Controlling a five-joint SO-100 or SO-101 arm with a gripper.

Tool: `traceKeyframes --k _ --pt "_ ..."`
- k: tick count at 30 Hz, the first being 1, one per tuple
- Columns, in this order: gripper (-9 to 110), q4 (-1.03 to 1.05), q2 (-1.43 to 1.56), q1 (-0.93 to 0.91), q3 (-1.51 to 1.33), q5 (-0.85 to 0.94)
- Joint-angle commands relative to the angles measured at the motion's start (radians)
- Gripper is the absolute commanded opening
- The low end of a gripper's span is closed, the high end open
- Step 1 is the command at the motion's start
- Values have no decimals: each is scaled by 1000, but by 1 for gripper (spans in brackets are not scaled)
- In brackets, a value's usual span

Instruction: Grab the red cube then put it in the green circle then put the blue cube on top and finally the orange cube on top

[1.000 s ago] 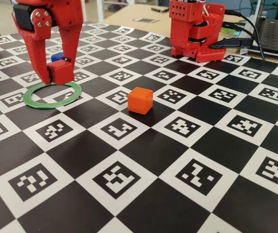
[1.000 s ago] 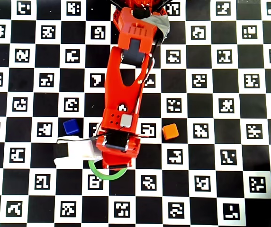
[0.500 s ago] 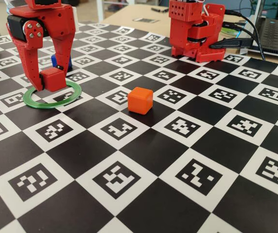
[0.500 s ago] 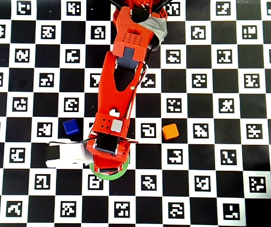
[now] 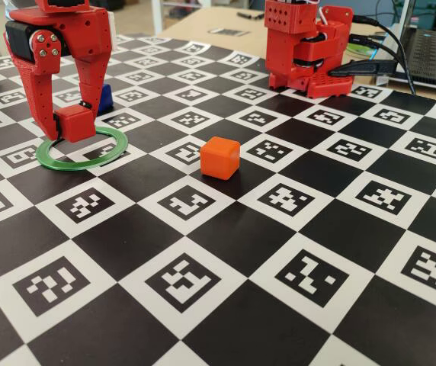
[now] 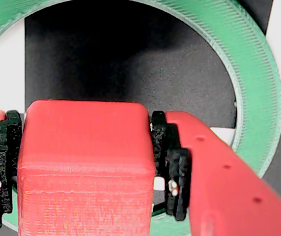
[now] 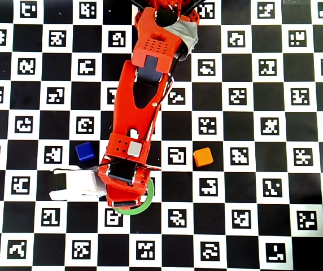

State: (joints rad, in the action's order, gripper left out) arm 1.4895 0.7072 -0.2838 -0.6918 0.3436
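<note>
**Red cube over the ring**

I've got the claw pinching the red cube, one finger on each side; in the wrist view the red cube sits tight between black pads. It hangs over the green circle, low over the far-left part of the ring as the fixed view shows it; I can't tell whether it touches down. Nothing else lies within the green circle; through its open centre I see only the checkered sheet.

The blue cube sits beside the arm, to its left in the overhead view, apart from the ring. The orange cube rests alone, well apart to the right.

The tabletop carries a black-and-white marker checkerboard. The arm's red base stands at the far edge, a laptop beside it.
</note>
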Motion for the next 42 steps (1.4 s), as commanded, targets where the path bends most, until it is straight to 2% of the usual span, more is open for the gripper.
traceKeyframes --k 1,42 --pt "8 -17 41 -11 48 -14" --pt "7 -64 35 14 -60 -11"
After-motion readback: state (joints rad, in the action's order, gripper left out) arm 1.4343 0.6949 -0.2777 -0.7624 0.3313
